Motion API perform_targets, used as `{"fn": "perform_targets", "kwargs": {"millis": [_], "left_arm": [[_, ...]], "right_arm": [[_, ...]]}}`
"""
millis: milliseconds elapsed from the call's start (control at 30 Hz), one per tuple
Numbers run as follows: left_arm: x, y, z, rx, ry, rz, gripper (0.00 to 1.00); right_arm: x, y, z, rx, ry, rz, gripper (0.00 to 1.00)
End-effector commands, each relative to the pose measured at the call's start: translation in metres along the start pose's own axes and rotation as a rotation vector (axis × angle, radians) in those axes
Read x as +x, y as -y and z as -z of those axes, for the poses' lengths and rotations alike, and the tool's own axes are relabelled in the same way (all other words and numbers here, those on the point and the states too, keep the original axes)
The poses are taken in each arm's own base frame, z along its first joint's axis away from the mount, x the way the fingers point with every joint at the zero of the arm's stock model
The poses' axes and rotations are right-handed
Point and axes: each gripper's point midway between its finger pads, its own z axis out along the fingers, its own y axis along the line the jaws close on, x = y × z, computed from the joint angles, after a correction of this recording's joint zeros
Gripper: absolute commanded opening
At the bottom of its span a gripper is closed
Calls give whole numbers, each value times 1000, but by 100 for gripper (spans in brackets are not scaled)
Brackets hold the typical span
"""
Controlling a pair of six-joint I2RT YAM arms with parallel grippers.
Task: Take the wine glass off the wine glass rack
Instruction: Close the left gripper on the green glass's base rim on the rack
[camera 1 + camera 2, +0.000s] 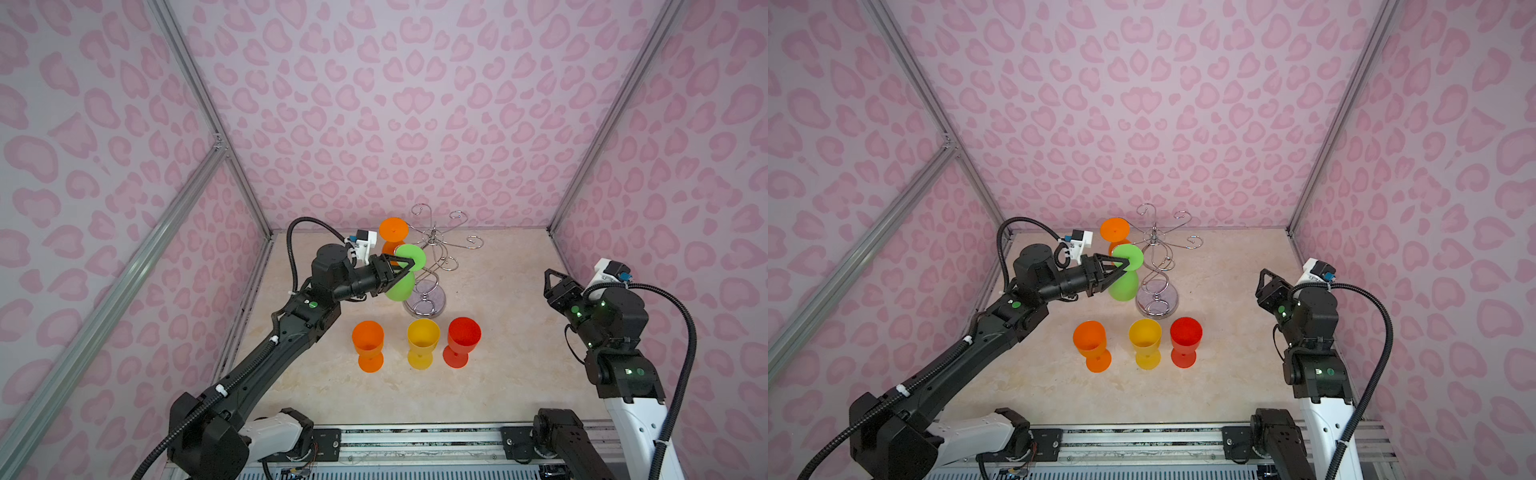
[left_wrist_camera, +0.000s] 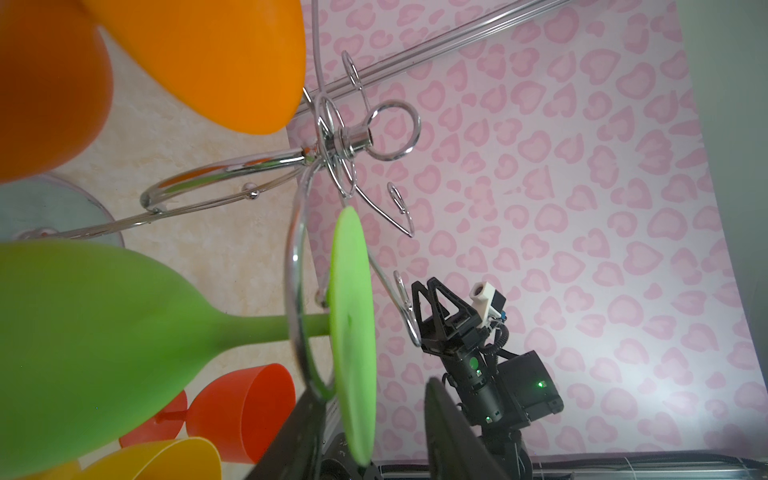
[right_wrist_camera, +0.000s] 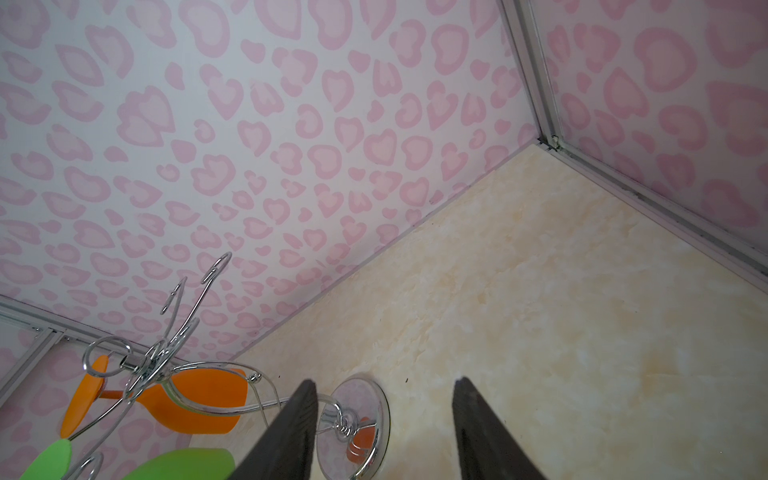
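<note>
Left gripper: your left gripper (image 1: 409,268) (image 1: 1125,266) (image 2: 372,388) reaches in level with the top of the rack, its jaws on either side of the green glass's foot disc.
Left grip: partly open; in the left wrist view a gap shows between one finger (image 2: 446,432) and the disc, so you have no clamp on it yet.
Green wine glass: the green wine glass (image 1: 401,286) (image 1: 1124,286) (image 2: 104,332) hangs upside down, bowl toward the counter, with its stem passing through a wire arm loop and its foot above that loop.
Wine glass rack: the wine glass rack (image 1: 435,238) (image 1: 1155,239) (image 2: 349,141) (image 3: 353,424) stands upright on its round base near the middle of the counter, the green glass on its near left side.
Hanging orange glass: the hanging orange glass (image 1: 392,230) (image 1: 1114,229) (image 2: 216,62) is on the arm behind the green one.
Counter row: in front of the rack, upright and apart, stand the orange glass (image 1: 368,338), the yellow glass (image 1: 423,336) and the red glass (image 1: 464,334) on the counter (image 1: 498,365).
Right gripper: your right gripper (image 1: 550,278) (image 3: 384,380) is well apart to the right, jaws spread and holding nothing.
</note>
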Motion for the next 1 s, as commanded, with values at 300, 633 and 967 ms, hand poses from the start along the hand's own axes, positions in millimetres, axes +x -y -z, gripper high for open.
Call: {"fn": "perform_targets", "kwargs": {"millis": [300,633,967], "left_arm": [[-7,7,2,-6,29,-44,37],[-8,7,2,-15,30,-49,25],[-7,8,3,-16,25,-51,9]], "right_arm": [[-2,1,1,-3,17,3,53],[0,3,2,1,17,0,53],[1,4,3,1,18,-2,53]]}}
